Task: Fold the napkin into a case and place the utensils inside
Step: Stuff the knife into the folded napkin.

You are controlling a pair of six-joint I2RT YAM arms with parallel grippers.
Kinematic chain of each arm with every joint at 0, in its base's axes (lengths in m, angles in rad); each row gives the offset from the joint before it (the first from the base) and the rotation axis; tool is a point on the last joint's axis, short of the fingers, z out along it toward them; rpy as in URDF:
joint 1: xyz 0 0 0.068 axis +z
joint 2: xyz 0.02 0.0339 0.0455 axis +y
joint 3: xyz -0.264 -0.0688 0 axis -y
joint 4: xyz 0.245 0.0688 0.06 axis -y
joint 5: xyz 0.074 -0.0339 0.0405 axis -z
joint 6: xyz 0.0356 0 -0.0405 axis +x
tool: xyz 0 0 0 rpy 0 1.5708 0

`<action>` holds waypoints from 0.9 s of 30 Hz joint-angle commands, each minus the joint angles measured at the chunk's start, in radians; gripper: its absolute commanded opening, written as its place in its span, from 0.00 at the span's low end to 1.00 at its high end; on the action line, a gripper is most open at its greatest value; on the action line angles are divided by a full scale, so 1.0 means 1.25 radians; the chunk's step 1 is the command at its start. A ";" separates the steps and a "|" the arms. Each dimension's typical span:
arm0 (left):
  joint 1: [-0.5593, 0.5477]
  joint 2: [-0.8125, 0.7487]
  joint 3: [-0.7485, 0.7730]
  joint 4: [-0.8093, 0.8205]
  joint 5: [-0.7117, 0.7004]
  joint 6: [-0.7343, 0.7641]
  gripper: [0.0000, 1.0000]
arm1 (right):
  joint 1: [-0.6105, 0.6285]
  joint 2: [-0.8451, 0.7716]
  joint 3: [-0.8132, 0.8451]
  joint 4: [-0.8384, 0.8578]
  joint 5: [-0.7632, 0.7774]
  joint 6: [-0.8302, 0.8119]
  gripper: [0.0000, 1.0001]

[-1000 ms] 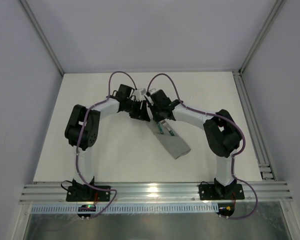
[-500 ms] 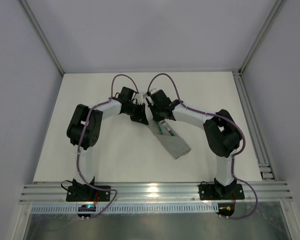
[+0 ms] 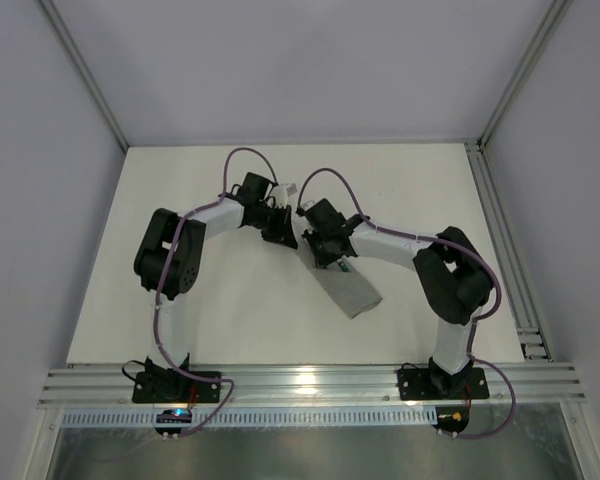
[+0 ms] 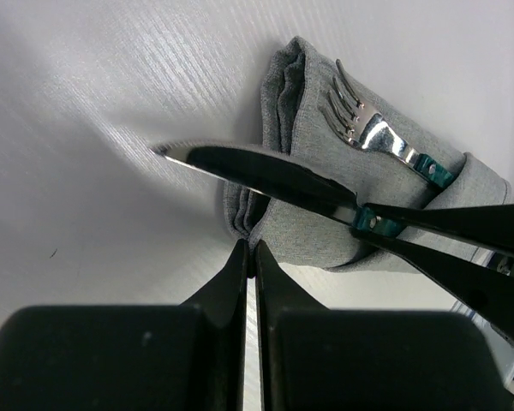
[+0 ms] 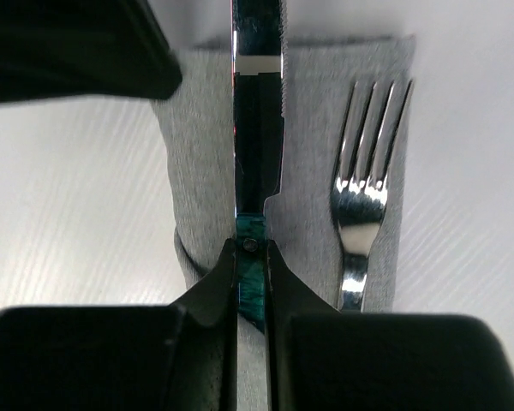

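The grey napkin lies folded as a narrow case in the middle of the table. The fork sits in it with its tines sticking out past the fold. My right gripper is shut on the teal handle of the knife, holding the blade just above the cloth, beside the fork. My left gripper is shut, its tips pinching the case's layered open edge. In the top view both grippers meet at the case's far end.
The right gripper's dark fingers cross the left wrist view at the right. The left gripper's body fills the top left of the right wrist view. White table surrounds the case; a metal rail runs along the near edge.
My left gripper has gone from open to shut at the case's edge. My right arm has shifted toward the case with the knife.
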 commanded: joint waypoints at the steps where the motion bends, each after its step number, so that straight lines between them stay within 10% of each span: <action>1: 0.003 0.000 0.027 0.024 -0.017 -0.015 0.00 | 0.016 -0.064 -0.041 -0.066 0.017 -0.023 0.03; 27: 0.018 0.006 0.048 0.013 -0.032 0.004 0.00 | 0.032 -0.119 -0.107 -0.171 0.033 -0.006 0.04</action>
